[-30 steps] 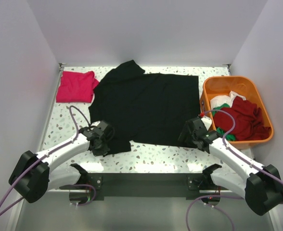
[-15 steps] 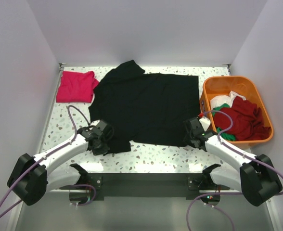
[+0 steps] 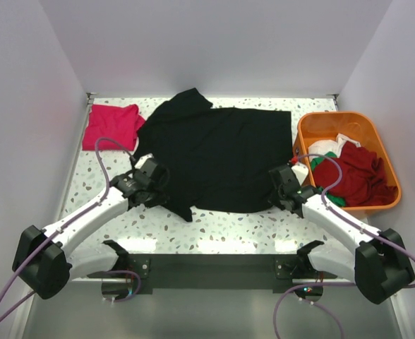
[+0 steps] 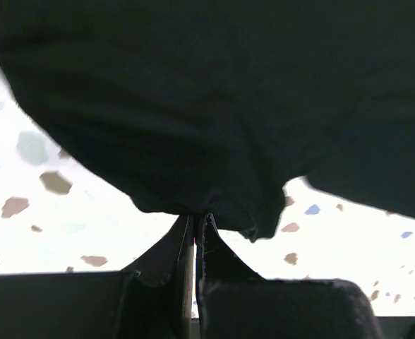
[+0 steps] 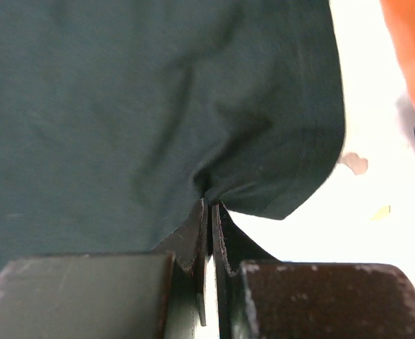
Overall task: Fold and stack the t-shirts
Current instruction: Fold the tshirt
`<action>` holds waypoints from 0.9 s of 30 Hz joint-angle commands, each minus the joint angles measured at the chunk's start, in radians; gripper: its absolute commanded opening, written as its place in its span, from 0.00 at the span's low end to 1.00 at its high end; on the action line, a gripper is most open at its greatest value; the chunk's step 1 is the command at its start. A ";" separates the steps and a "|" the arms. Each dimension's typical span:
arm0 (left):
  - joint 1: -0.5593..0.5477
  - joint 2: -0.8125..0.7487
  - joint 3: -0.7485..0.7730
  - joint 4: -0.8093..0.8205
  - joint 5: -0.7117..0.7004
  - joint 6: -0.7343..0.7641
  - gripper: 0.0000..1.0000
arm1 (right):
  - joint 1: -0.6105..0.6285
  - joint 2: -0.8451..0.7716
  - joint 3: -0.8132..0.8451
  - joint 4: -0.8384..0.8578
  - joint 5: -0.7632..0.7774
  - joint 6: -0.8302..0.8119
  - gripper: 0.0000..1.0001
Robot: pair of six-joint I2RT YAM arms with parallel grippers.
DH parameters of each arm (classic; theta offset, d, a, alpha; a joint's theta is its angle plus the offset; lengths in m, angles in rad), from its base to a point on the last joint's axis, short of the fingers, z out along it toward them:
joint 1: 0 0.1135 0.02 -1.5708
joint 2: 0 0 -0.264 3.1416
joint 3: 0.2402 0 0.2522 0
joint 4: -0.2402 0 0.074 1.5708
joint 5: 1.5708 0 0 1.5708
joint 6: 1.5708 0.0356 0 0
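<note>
Both pincers are clamped on the black shirt (image 3: pixel 214 155). The left gripper (image 4: pixel 195 219) pinches its near left edge and the right gripper (image 5: pixel 209 205) its near right corner, with cloth bunched between the closed fingers. That shirt lies spread across the middle of the table (image 3: pixel 221 229), not yet folded. At the right, the tub (image 3: pixel 349 116) holds a heap with a dark red shirt (image 3: pixel 352 176) on top. One pink shirt (image 3: pixel 111 127) sits folded at the far left, so I'd judge the job barely begun.
</note>
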 commanded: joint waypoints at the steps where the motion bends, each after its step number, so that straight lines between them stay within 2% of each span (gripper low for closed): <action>1: 0.030 0.017 0.090 0.093 -0.004 0.046 0.00 | -0.001 0.000 0.085 -0.003 0.052 -0.044 0.00; 9: 0.202 0.071 0.166 0.231 0.044 0.124 0.00 | -0.001 0.095 0.211 -0.009 0.078 -0.106 0.00; 18: 0.231 0.263 0.387 0.292 -0.031 0.193 0.00 | -0.018 0.240 0.394 0.002 0.147 -0.166 0.00; 22: 0.245 0.347 0.459 0.300 -0.088 0.216 0.00 | -0.051 0.310 0.458 0.017 0.145 -0.202 0.00; 27: 0.266 0.416 0.527 0.386 -0.100 0.274 0.00 | -0.108 0.391 0.527 0.043 0.093 -0.238 0.00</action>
